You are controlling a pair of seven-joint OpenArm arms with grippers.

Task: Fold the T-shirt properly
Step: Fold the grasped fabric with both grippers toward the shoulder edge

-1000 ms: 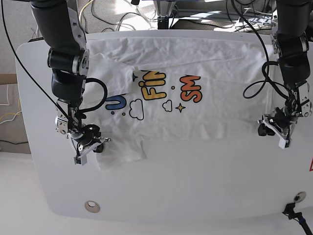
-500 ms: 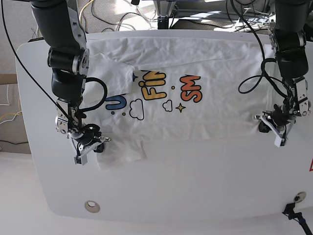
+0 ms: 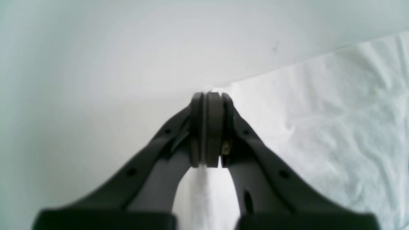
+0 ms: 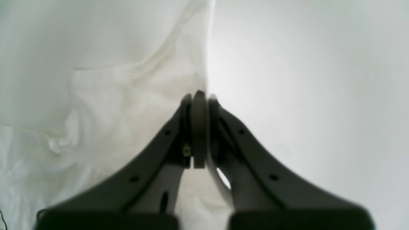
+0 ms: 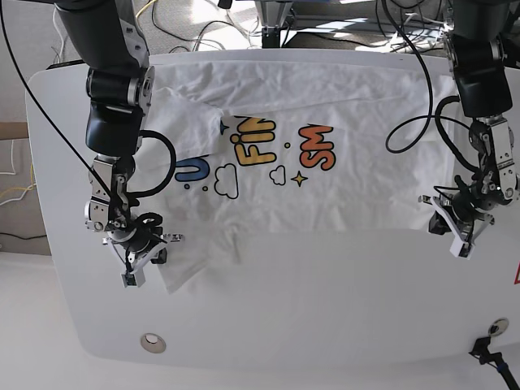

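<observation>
The white T-shirt (image 5: 341, 106) lies spread over the white table (image 5: 325, 317) with its colourful print facing up. A sleeve is folded inward at the upper left. My right gripper (image 5: 134, 268) is at the shirt's lower left corner, shut on a pinch of the T-shirt. The right wrist view shows the closed gripper (image 4: 198, 94) with the cloth (image 4: 111, 95) running up to it. My left gripper (image 5: 457, 240) is at the shirt's right edge. In the left wrist view the gripper (image 3: 207, 95) is shut, with shirt fabric (image 3: 335, 127) under and between the fingers.
A round fitting (image 5: 151, 343) sits in the table near its front left edge. A black jointed bracket lies at the front right corner. Cables and a stand (image 5: 272, 24) are behind the table's far edge. Bare table shows in front of the shirt.
My right gripper moved slightly toward the front, dragging the shirt's lower left corner with it. My left gripper shifted a little toward the front and turned, staying at the shirt's right edge.
</observation>
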